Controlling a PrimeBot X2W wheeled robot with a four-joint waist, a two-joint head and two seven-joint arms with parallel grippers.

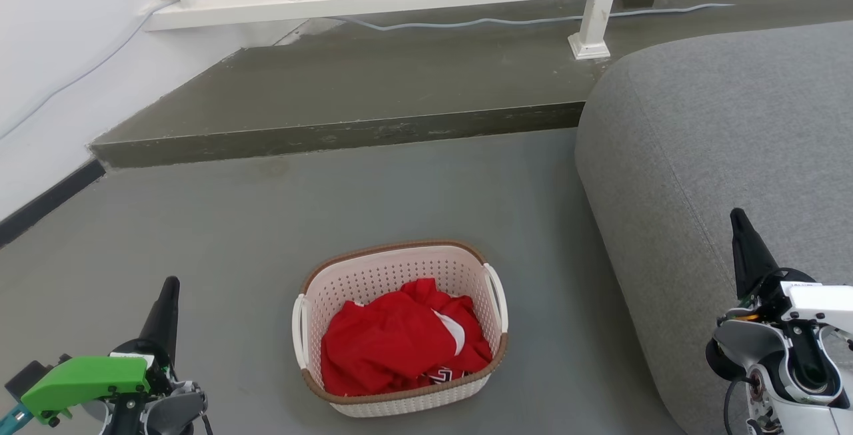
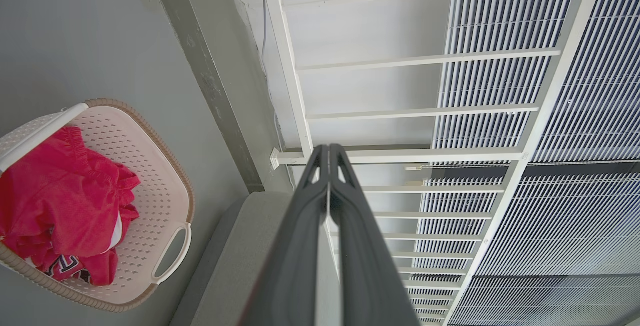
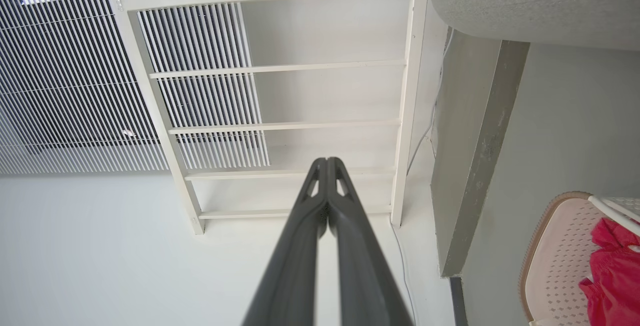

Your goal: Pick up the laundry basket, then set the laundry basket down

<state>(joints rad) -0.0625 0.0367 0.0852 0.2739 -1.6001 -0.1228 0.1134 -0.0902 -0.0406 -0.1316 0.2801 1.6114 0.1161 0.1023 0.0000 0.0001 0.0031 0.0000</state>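
Note:
The laundry basket [image 1: 373,275] stands on the grey floor at the bottom middle of the head view, cream-white with perforated walls, a brown rim and white loop handles on both sides. Red clothing [image 1: 400,342] lies inside it. My left gripper [image 1: 170,283] is at the lower left, well apart from the basket, its fingers shut together with nothing between them. My right gripper [image 1: 736,214] is at the lower right, over the sofa's edge, also shut and empty. The basket [image 2: 160,176] appears at the left of the left wrist view, and the basket [image 3: 555,251] at the lower right of the right wrist view.
A grey sofa [image 1: 720,155] fills the right side, close to the basket. A raised concrete step [image 1: 333,132] crosses behind the basket, with a white railing [image 1: 593,15] and a cable on it. A white wall [image 1: 46,68] runs along the left.

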